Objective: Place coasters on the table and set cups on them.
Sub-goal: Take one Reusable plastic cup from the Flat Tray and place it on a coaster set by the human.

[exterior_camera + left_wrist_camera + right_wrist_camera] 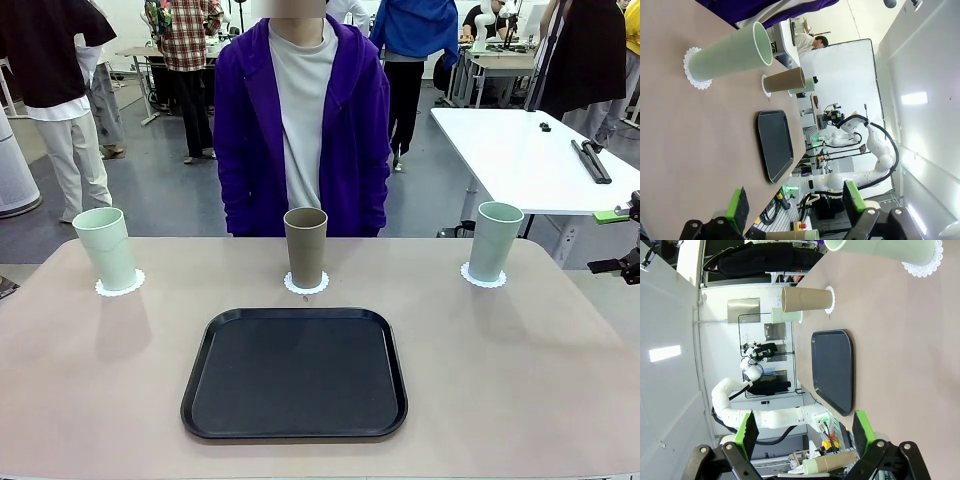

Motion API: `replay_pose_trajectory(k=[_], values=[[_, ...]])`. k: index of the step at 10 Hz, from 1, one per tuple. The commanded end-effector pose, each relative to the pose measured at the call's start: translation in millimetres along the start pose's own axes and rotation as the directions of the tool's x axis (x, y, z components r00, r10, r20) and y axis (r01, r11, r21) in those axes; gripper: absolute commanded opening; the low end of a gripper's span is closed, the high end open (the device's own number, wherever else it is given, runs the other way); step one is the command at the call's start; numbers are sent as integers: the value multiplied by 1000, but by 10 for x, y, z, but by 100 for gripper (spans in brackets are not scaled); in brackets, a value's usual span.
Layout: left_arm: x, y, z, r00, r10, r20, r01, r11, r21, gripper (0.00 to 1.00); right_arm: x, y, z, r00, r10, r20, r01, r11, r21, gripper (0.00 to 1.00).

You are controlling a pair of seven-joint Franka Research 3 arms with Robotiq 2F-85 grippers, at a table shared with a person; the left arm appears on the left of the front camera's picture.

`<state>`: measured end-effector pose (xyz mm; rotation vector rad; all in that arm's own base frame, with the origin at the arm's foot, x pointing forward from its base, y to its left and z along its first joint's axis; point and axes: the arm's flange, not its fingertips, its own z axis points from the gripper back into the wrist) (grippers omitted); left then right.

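well apart from both spread hands (795, 205) (805, 432), cups (305, 247) stand on coasters (306, 285).

A robotics laboratory: white robot arms (765, 417) stand on mounts beside the beige worktop (520, 400), while other people work at white tables (520, 150) across an open grey floor (150, 200), with cables and equipment racks behind.

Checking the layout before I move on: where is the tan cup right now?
In the front view the tan cup stands upright on a white coaster at the table's far middle, just beyond the black tray, between the two mint cups.
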<state>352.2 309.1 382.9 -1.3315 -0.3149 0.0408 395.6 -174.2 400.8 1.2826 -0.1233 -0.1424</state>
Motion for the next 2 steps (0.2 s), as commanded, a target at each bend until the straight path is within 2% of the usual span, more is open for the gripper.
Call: replay_pose_trajectory(k=[1,2], values=[[-8,-18,6,1000,0,8,0,1000,-11,100,-11,10,-10,1000,-4,5,4,1000,0,100],[-8,-18,6,1000,0,8,0,1000,-11,100,-11,10,-10,1000,-4,5,4,1000,0,100]])
